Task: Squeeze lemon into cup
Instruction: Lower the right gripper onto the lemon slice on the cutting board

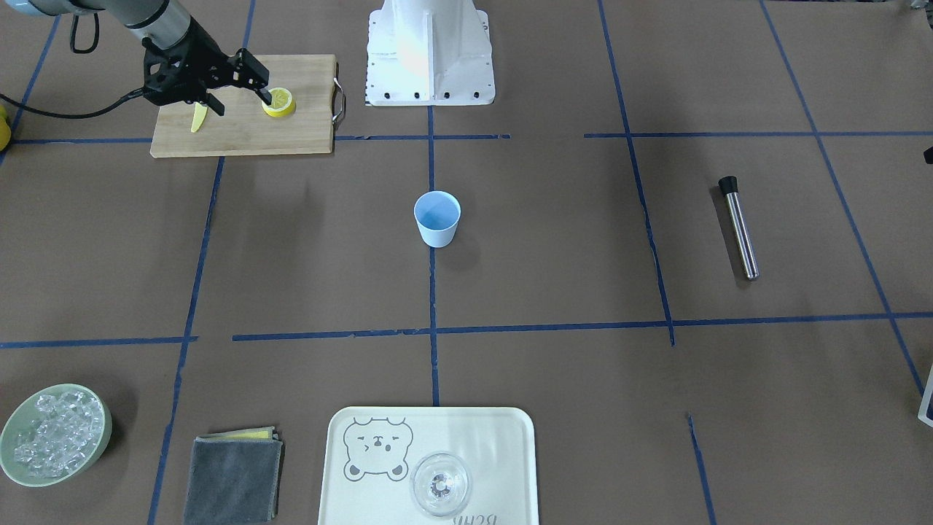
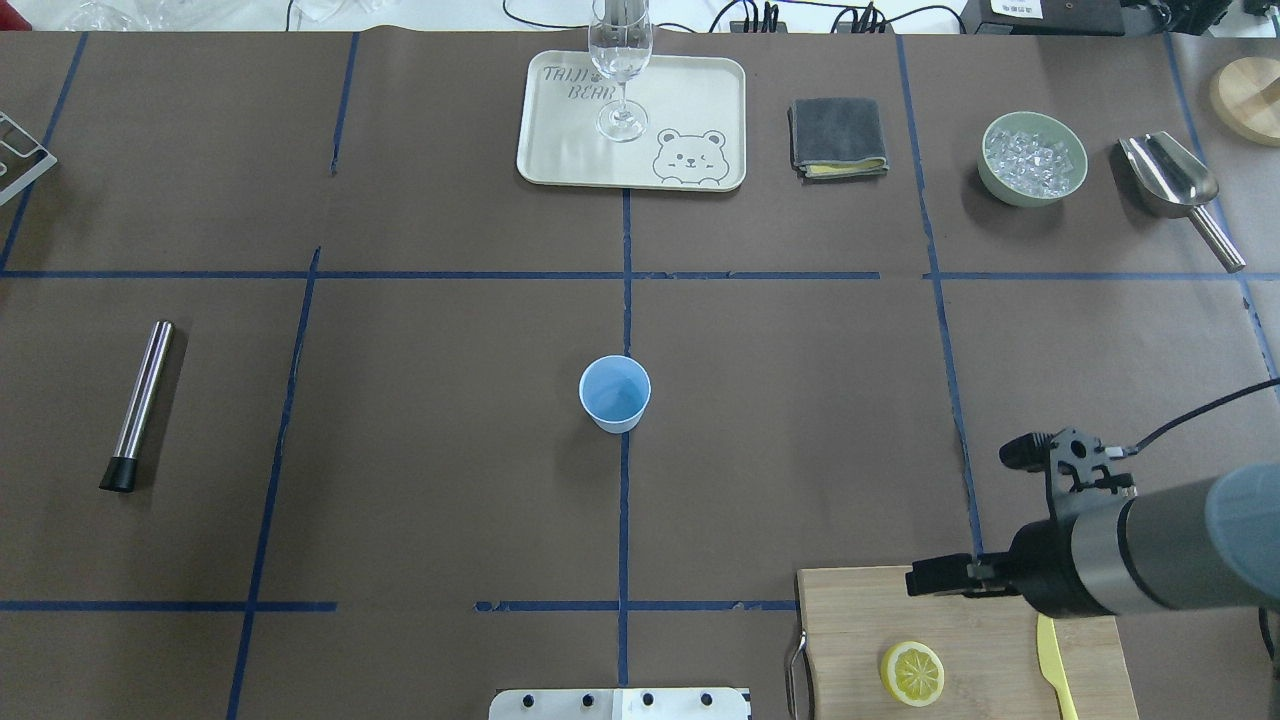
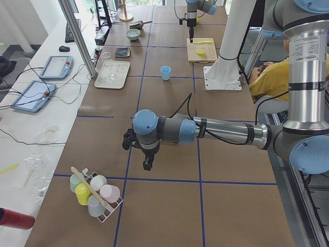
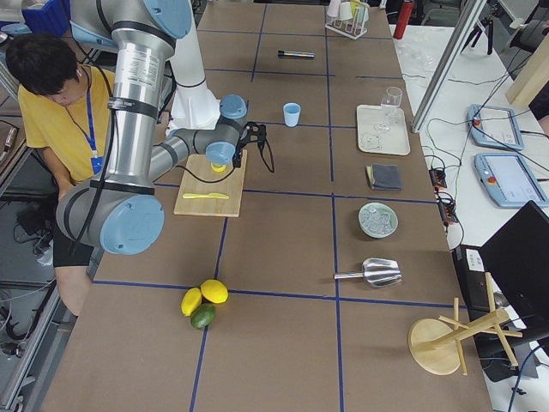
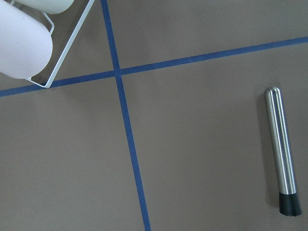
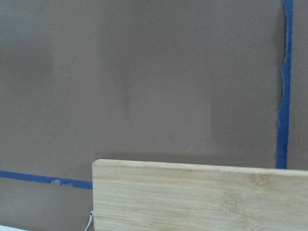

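Observation:
The lemon [image 1: 279,102] is a cut half, flesh up, on the wooden cutting board [image 1: 244,138] at the robot's near right; it also shows in the overhead view [image 2: 912,672]. The light blue cup [image 1: 437,217] stands upright and empty at the table's middle [image 2: 614,393]. My right gripper [image 1: 245,105] hovers over the board beside the lemon, pointing almost straight down with its jaws wide open and empty [image 2: 958,516]. The fingertips are well above the lemon's top. My left gripper [image 3: 147,164] hangs over the table's far left end; I cannot tell if it is open or shut.
A yellow plastic knife [image 1: 197,118] lies on the board. A steel muddler [image 2: 140,400] lies at the left. A tray [image 2: 560,150] with a clear glass [image 2: 620,60], a grey cloth [image 2: 837,138], a green ice bowl [image 2: 1033,158] and a scoop [image 2: 1170,180] line the far edge.

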Robot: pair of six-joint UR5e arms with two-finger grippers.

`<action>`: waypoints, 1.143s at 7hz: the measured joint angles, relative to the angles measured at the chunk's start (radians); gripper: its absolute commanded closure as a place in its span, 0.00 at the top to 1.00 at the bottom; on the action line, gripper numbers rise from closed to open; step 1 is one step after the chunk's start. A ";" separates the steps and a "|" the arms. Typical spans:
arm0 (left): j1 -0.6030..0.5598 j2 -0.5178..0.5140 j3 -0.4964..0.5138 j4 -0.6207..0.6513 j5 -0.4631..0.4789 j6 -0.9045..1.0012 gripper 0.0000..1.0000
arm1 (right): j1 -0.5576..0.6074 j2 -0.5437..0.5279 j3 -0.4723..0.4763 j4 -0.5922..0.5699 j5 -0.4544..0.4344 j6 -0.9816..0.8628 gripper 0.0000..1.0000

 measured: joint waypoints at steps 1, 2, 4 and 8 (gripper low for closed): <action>0.000 0.000 -0.002 0.000 -0.001 -0.010 1.00 | -0.118 -0.005 0.030 -0.075 -0.122 0.085 1.00; 0.000 -0.001 -0.001 0.000 -0.001 -0.015 1.00 | -0.189 -0.003 0.039 -0.137 -0.205 0.126 1.00; 0.000 -0.001 0.000 -0.003 -0.001 -0.017 1.00 | -0.237 0.004 0.019 -0.175 -0.259 0.154 1.00; 0.000 -0.001 -0.003 -0.004 -0.001 -0.016 1.00 | -0.252 0.061 -0.028 -0.181 -0.261 0.159 1.00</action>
